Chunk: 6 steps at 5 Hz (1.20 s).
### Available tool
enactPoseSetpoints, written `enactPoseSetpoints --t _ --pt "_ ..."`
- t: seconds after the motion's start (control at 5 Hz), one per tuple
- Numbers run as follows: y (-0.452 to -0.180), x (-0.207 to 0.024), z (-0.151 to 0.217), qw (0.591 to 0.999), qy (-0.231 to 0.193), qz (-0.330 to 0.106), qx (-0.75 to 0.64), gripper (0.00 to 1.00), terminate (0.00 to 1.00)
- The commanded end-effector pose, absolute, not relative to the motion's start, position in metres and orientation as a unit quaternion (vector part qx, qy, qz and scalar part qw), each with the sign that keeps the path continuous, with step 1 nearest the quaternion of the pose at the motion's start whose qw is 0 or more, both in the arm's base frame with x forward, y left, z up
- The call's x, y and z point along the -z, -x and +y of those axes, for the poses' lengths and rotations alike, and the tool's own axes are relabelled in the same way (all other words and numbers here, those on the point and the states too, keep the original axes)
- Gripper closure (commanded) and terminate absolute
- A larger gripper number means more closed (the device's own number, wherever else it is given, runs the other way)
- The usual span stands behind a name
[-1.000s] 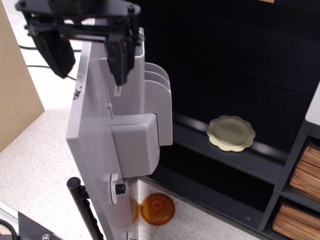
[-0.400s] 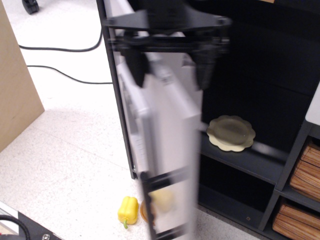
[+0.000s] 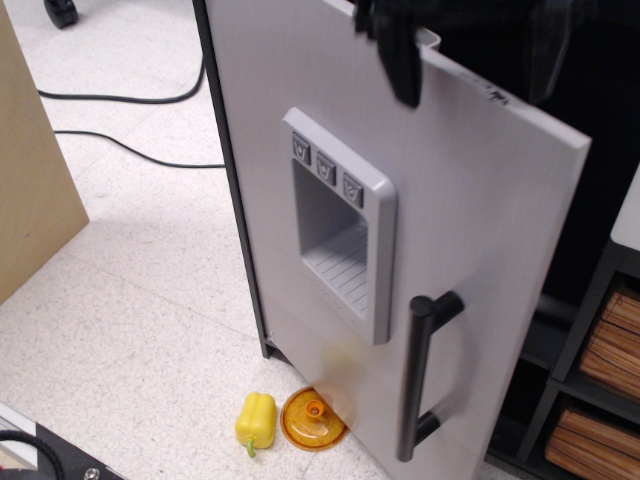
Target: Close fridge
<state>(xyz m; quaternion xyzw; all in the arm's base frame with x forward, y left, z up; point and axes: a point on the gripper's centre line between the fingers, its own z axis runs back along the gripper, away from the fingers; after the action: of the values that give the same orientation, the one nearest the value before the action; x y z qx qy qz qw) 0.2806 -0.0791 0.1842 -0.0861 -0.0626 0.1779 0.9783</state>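
floor (image 3: pixel 130 300): pale speckled tile, black cable (image 3: pixel 120 98) trailing far left
near floor: yellow pepper (image 3: pixel 256 421) beside an orange disc (image 3: pixel 312 419)
fridge (image 3: pixel 470 200): silver door nearly shut — dispenser panel, black bar handle (image 3: pixel 420 375) facing out
baskets (image 3: pixel 600 390): brown, right edge
gripper (image 3: pixel 470 45): above the door's top edge — fingers (image 3: pixel 402 60) spread, holding nothing

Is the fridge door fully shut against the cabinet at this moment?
No. The fridge door is swung most of the way round but its handle-side edge still stands off the black body, with a dark gap behind it.
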Motion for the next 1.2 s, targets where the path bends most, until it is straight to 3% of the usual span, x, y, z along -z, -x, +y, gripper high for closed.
enactPoseSetpoints --t 0.0,0.2,0.4,0.6,1.0 --pt "-0.232 -0.194 -0.060 0.982 0.092 -0.108 -0.126 0.00 0.00" --pt "-0.229 -0.159 -0.056 0.986 0.046 -0.108 -0.115 0.00 0.00" --pt "-0.248 -0.136 -0.054 0.988 0.025 -0.107 -0.106 0.00 0.00" --pt "-0.265 -0.112 -0.067 0.991 0.024 -0.122 -0.050 0.00 0.00" --pt "-0.291 -0.104 -0.086 0.988 0.058 -0.140 -0.003 0.00 0.00"
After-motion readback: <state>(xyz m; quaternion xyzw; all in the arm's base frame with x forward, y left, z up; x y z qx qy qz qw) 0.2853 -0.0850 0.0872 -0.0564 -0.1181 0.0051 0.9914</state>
